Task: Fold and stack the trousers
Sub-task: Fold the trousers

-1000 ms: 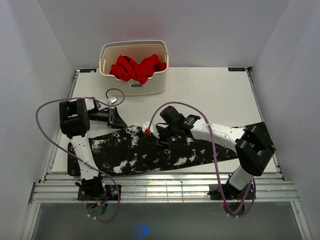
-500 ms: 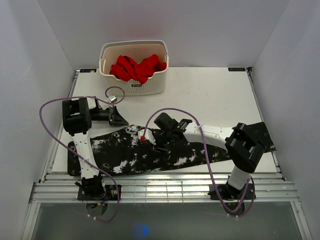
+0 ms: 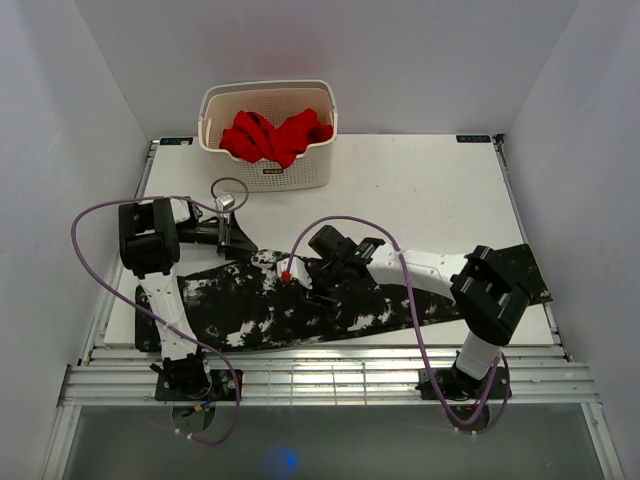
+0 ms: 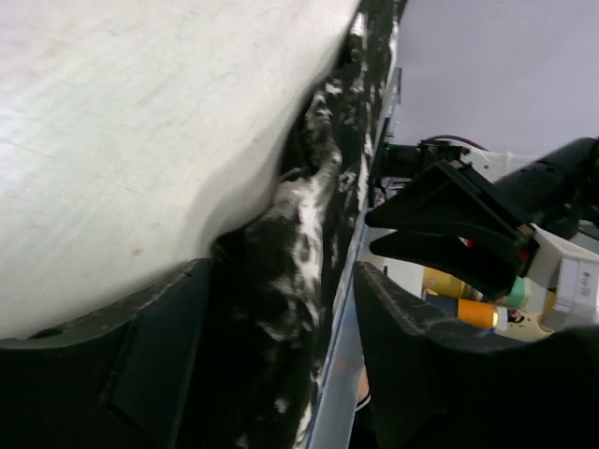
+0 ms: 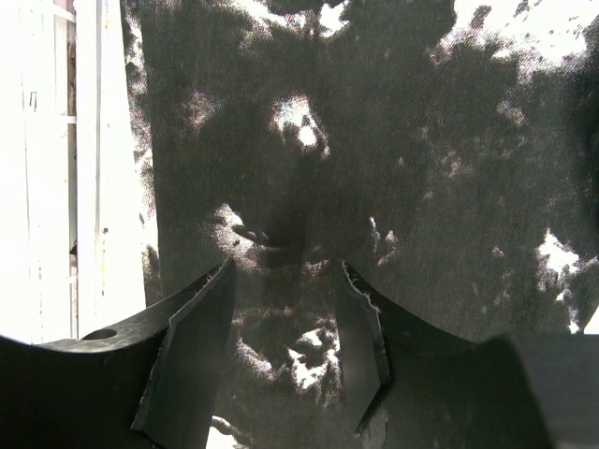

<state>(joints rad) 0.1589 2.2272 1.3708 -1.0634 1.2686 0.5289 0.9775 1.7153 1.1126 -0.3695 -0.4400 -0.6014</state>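
Observation:
The black, white-speckled trousers (image 3: 250, 310) lie stretched along the near side of the white table (image 3: 420, 190), from its left edge to its right edge. My left gripper (image 3: 231, 243) sits at the far edge of their left part. In the left wrist view its jaws (image 4: 281, 271) stand wide apart, open, with a ridge of trousers fabric (image 4: 309, 215) between them. My right gripper (image 3: 305, 285) hovers low over the middle of the trousers. It is open, and flat fabric (image 5: 421, 140) shows between its fingers (image 5: 197, 346).
A cream basket (image 3: 265, 88) holding a bright red garment (image 3: 272, 135) stands at the back left of the table. Purple cables loop over both arms. A slatted metal rail (image 3: 330, 375) runs along the near edge. The right arm (image 4: 468, 224) shows in the left wrist view.
My right gripper has come down a little over the trousers. The left gripper has shifted only slightly at the fabric's far edge.

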